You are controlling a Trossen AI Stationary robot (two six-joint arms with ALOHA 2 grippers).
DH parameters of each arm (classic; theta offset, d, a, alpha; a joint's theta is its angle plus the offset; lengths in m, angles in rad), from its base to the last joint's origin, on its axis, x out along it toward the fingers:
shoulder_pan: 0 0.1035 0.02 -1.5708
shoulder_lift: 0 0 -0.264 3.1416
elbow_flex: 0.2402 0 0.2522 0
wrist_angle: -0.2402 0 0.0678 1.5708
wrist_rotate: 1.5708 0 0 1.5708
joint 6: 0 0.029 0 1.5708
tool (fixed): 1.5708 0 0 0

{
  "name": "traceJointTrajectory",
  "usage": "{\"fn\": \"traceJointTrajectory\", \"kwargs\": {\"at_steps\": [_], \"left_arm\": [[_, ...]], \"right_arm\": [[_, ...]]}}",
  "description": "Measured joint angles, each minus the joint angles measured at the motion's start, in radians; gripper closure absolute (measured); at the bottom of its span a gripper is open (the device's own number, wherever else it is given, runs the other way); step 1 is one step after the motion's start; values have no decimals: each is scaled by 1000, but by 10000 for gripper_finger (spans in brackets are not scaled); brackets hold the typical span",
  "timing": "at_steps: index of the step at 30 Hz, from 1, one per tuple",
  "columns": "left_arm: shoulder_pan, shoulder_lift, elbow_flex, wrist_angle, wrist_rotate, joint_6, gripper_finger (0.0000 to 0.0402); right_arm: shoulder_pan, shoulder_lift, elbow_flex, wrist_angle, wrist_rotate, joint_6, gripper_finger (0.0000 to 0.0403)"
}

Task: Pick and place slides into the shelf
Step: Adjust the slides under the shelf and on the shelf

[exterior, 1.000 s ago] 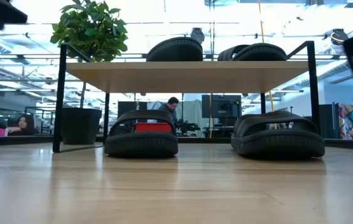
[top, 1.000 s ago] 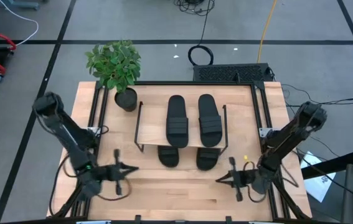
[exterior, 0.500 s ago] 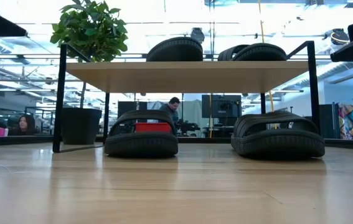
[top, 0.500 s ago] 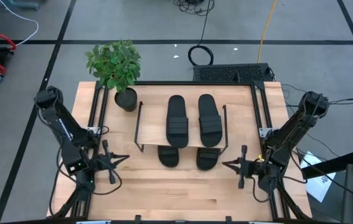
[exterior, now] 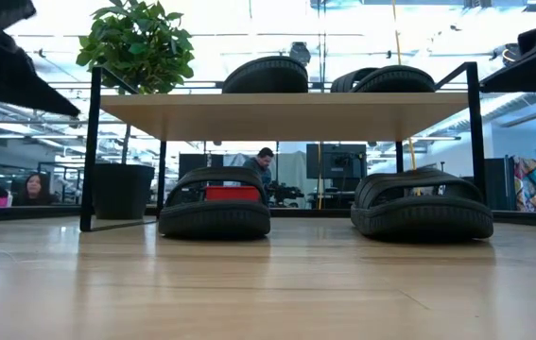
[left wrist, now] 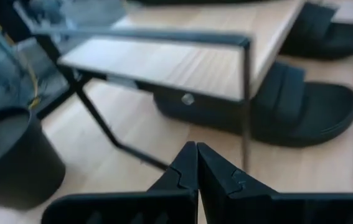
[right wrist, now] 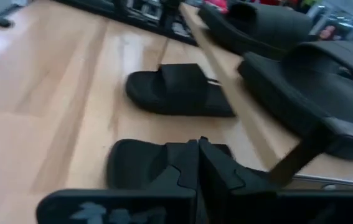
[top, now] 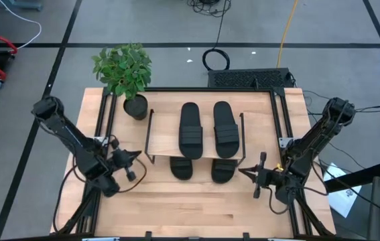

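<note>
Four slides in all, already at the shelf (top: 166, 137): two side by side on the light top board (top: 190, 126) (top: 224, 125), two more under that board (top: 181, 167) (top: 222, 171), resting on the table (top: 196, 207) between the thin black legs, ends sticking out a little toward the front. Left gripper (top: 136, 158) well above the table just beside the left legs of the shelf, fingers pressed together, holding nothing. Right gripper (top: 242, 173) near the right legs, pointing at the lower right slide, also closed and empty. Probably light to lift, judging from the foam-like look; sole likely to bend somewhat, not fragile, matte and ribbed, so likely not slippery. Best place to take hold, by judgement: across the wide ribbed strap, or by one side edge of the sole near the middle, to avoid drooping ends. Little room under the board, so better a low, level approach from the front, away from the wire legs. Potted plant (top: 124, 73) close to the left back corner of the shelf, not in the way.
</note>
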Motion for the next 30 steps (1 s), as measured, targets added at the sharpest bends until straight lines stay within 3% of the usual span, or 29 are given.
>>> {"fn": "traceJointTrajectory", "kwargs": {"at_steps": [6, 11, 19, 30], "left_arm": [[80, 0, 0, 6, 97, 49, 401], [110, 0, 1, 34, 132, 76, 401], [157, 0, 1, 192, 173, 240, 401], [181, 0, 2, 302, 257, 358, 401]], "right_arm": [[-29, 0, 0, -41, 10, 28, 403], [-48, 0, 0, -137, 10, 151, 403], [-50, 0, 0, -216, 14, 282, 403], [-50, 0, 0, -216, 14, 292, 403]]}}
